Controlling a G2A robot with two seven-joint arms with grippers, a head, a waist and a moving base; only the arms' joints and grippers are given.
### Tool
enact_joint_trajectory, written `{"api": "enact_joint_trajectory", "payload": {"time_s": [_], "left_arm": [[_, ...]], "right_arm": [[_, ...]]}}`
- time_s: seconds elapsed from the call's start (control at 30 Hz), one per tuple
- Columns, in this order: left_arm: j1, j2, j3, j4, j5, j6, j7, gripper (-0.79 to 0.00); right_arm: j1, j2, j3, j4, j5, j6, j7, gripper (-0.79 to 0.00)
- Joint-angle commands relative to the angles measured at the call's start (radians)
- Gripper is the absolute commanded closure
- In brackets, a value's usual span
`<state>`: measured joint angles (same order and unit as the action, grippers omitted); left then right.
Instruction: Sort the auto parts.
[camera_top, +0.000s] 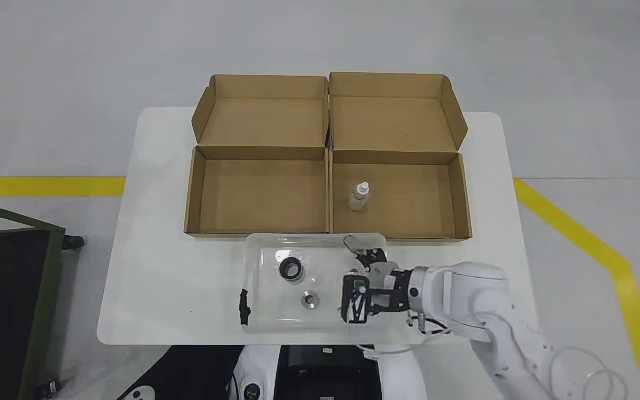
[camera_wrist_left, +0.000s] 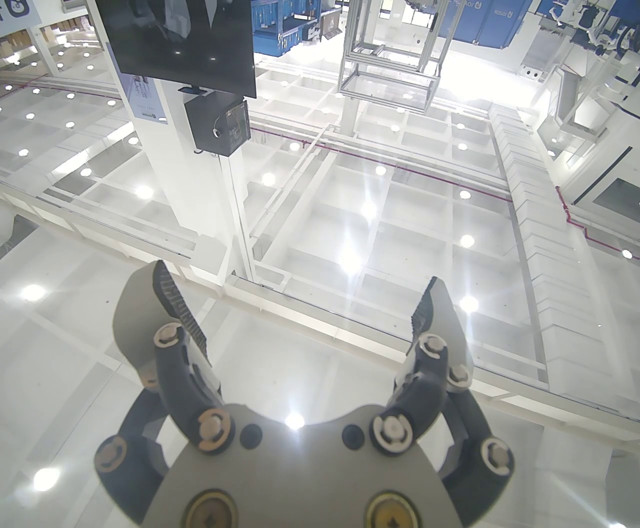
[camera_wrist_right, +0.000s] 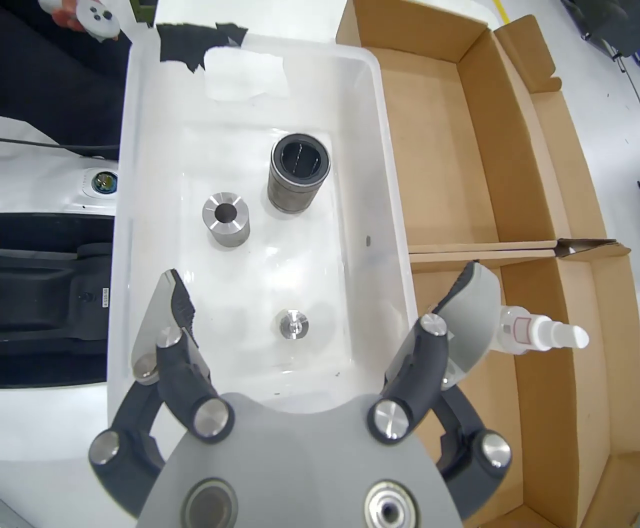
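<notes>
A clear plastic bin sits at the table's front edge. In it stand a dark cylindrical bearing, a silver bushing with a bore and a small silver stud. My right gripper hangs open over the bin's right end, with the small stud below the gap between its fingers and nothing held. A small white spray bottle stands in the right cardboard box. My left gripper is open and empty, pointing up at the ceiling.
Two open cardboard boxes lie side by side behind the bin, the left box with nothing in it, and their lids are folded back. Black tape marks the bin's left end.
</notes>
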<state>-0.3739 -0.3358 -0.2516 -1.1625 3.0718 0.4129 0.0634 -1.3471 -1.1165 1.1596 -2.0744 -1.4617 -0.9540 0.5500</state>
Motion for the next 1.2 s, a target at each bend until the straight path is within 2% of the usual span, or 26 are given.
{"api": "enact_joint_trajectory", "payload": {"time_s": [0.0, 0.13, 0.27, 0.9, 1.1, 1.17], "left_arm": [[0.000, 0.000, 0.000, 0.000, 0.000, 0.000, 0.000, -0.785], [0.000, 0.000, 0.000, 0.000, 0.000, 0.000, 0.000, -0.785], [0.000, 0.000, 0.000, 0.000, 0.000, 0.000, 0.000, -0.785], [0.000, 0.000, 0.000, 0.000, 0.000, 0.000, 0.000, -0.785], [0.000, 0.000, 0.000, 0.000, 0.000, 0.000, 0.000, -0.785], [0.000, 0.000, 0.000, 0.000, 0.000, 0.000, 0.000, -0.785]], "right_arm": [[0.003, 0.001, -0.009, 0.001, -0.021, 0.005, 0.007, -0.785], [0.013, 0.003, -0.034, 0.008, -0.068, 0.011, 0.025, -0.785], [0.026, 0.004, -0.064, 0.018, -0.100, -0.005, 0.049, -0.705], [0.114, -0.003, -0.160, 0.100, -0.134, 0.017, 0.190, -0.529], [0.133, -0.006, -0.181, 0.126, -0.130, 0.022, 0.221, -0.403], [0.138, -0.006, -0.187, 0.131, -0.128, 0.023, 0.230, -0.388]]}}
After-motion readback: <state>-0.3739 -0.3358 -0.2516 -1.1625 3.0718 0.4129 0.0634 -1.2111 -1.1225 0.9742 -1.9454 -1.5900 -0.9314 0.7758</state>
